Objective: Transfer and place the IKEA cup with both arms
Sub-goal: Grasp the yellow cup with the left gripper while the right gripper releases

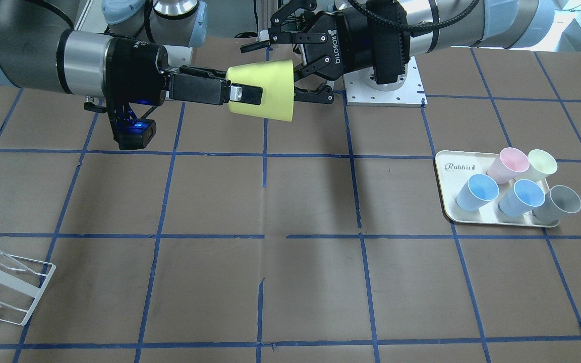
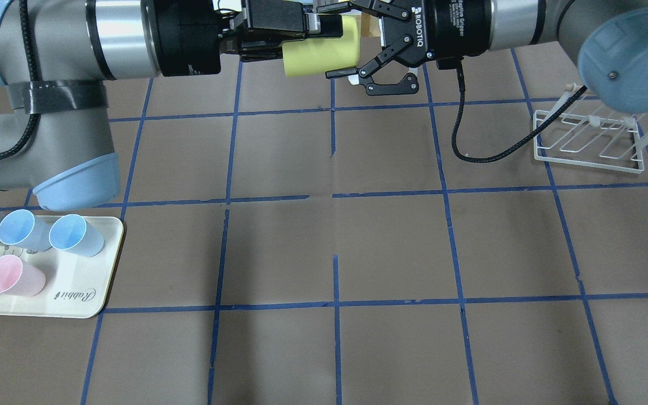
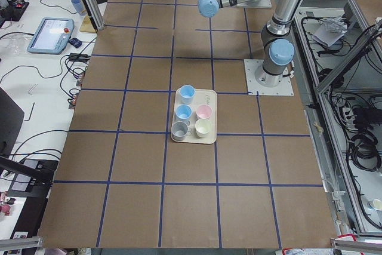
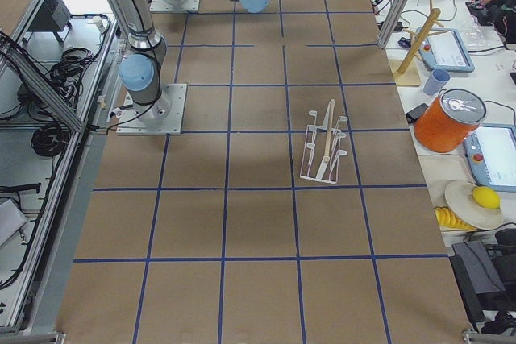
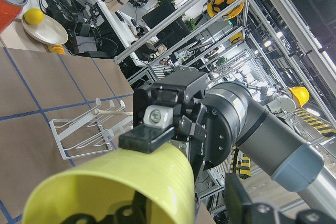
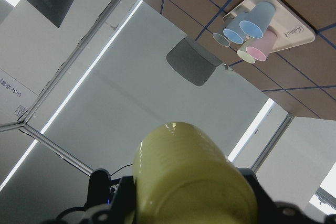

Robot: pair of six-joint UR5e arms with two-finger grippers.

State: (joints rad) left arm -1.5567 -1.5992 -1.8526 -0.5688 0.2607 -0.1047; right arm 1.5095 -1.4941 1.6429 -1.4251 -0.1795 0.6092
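Currently the right end effector (image 2: 328, 40) clamps the narrow base end of the IKEA cup (image 1: 273, 80), which lies sideways in the air above the worktop (image 1: 310, 201). The left end effector (image 1: 276, 71) is spread open around the mouth end, its upper finger clear of the wall.

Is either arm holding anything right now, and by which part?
The right end effector grips the yellow-green cup by its narrow base end, pinching the outer wall. The left end effector stands open around the wide rim end.

Right end effector (image 1: 252, 94) clamped, left (image 1: 270, 70) splayed
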